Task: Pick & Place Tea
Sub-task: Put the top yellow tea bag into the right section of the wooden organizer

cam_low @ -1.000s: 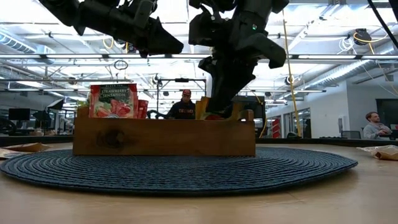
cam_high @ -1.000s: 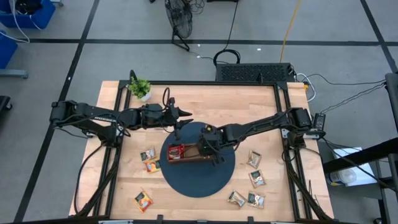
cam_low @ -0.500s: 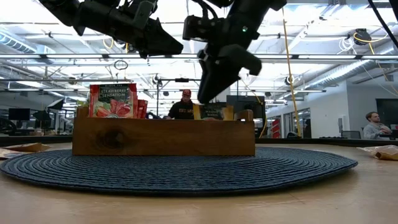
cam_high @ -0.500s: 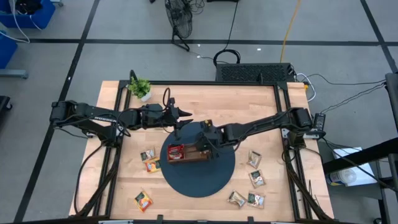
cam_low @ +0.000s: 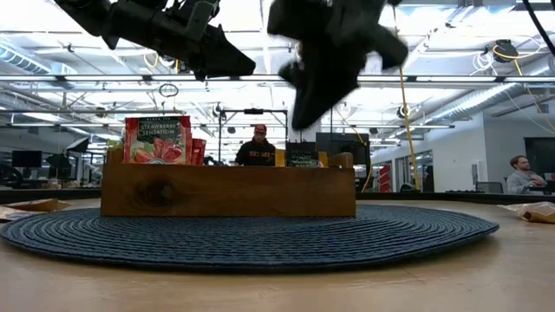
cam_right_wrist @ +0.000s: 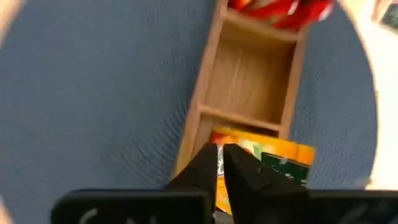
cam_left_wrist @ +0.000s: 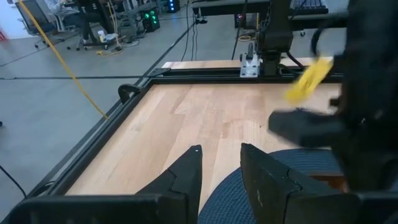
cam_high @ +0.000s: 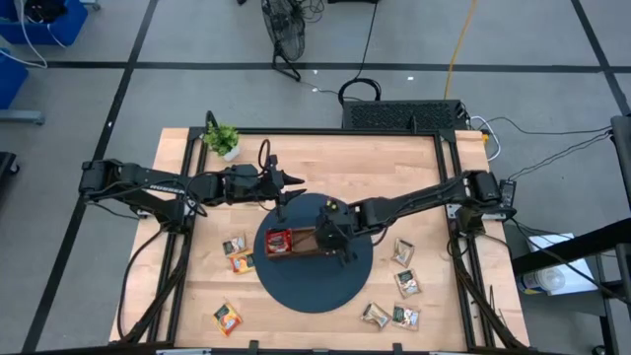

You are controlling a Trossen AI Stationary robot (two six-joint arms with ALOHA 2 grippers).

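Now the right gripper hangs with fingers pinched shut, empty, just above the orange tea bag in the wooden tray.

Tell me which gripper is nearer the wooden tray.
Right. The right gripper hangs directly over the wooden tray, above its compartment with the orange sachets. The left gripper hovers off the round mat, toward the table's far edge, well apart from the tray.

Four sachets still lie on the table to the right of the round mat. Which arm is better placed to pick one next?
Probably the right: the right gripper hangs shut and empty over the wooden tray, on the sachets' side. The left gripper waits beyond the mat's far edge.
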